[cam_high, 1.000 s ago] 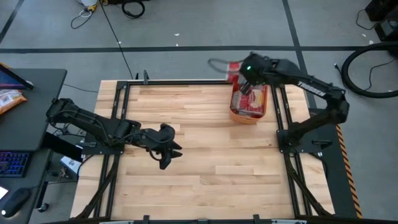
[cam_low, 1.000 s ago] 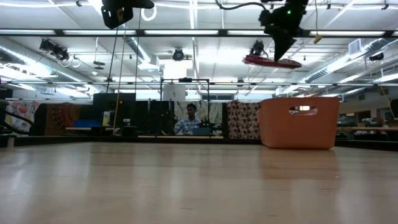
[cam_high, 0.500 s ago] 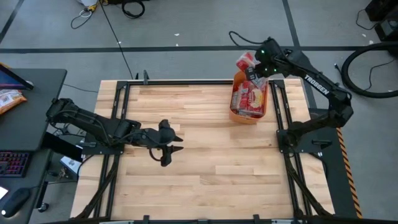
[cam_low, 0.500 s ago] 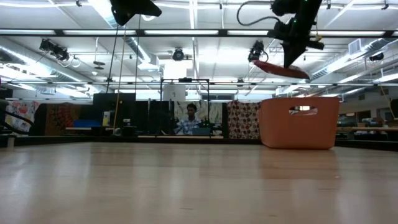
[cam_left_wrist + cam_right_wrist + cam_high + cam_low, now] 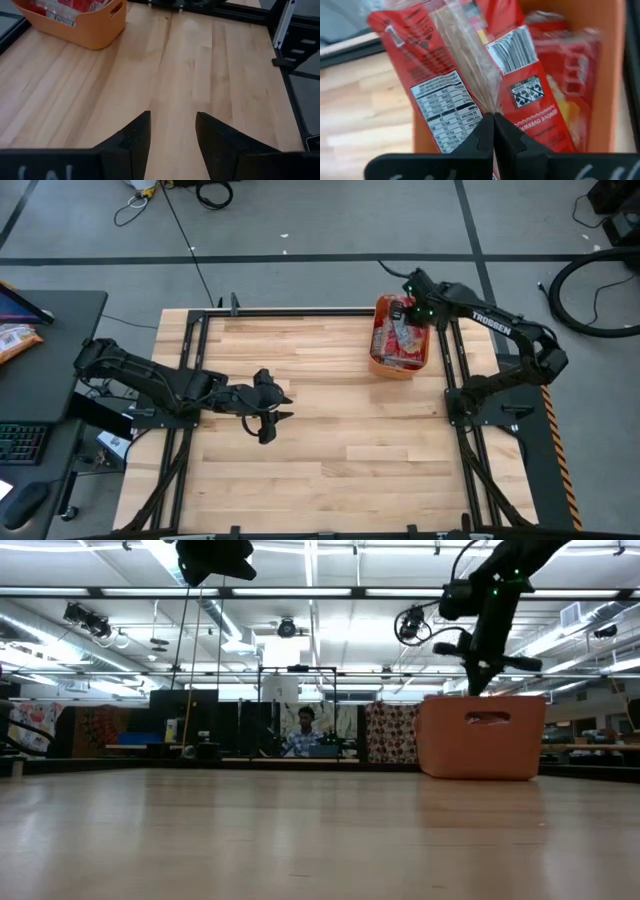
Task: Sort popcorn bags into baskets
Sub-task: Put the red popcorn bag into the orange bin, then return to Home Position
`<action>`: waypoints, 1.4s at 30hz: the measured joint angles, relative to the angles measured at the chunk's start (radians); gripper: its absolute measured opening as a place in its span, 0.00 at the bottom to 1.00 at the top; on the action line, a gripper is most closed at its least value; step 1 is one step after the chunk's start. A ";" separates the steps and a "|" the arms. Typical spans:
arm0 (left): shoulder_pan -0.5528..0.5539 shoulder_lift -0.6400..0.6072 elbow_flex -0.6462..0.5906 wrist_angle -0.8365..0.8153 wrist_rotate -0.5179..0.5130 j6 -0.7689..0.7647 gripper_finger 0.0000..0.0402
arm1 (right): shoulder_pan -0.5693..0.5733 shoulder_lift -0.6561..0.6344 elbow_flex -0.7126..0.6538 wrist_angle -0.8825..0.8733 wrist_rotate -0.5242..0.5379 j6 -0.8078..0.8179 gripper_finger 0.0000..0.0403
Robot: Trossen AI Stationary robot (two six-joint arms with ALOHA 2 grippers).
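Here we are looking at a red popcorn bag (image 5: 470, 85) that the right gripper (image 5: 493, 122) is pinching tight between its two dark fingers. The bag is flat and shiny, with a white panel of small black print on one side and a grey striped patch and a square code mark on the other. It is hanging just over the orange basket (image 5: 400, 367) at the far right of the wooden table (image 5: 320, 470). More red bags (image 5: 402, 345) are lying inside it. The left gripper (image 5: 172, 131) is holding nothing, its fingers spread apart above bare wood.
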 joint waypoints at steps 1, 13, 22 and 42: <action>0.000 0.000 0.000 -0.002 0.002 -0.001 0.40 | 0.006 -0.005 -0.015 -0.001 0.020 0.037 0.02; 0.006 0.000 0.000 0.000 0.028 -0.025 0.40 | 0.030 -0.053 -0.092 -0.077 0.102 0.123 0.09; 0.011 0.000 0.000 0.000 0.001 -0.027 0.40 | 0.029 -0.053 -0.093 -0.088 0.100 0.062 0.27; 0.107 -0.246 -0.055 -0.122 0.030 -0.040 0.40 | 0.010 -0.300 -0.062 -0.072 0.092 -0.096 0.46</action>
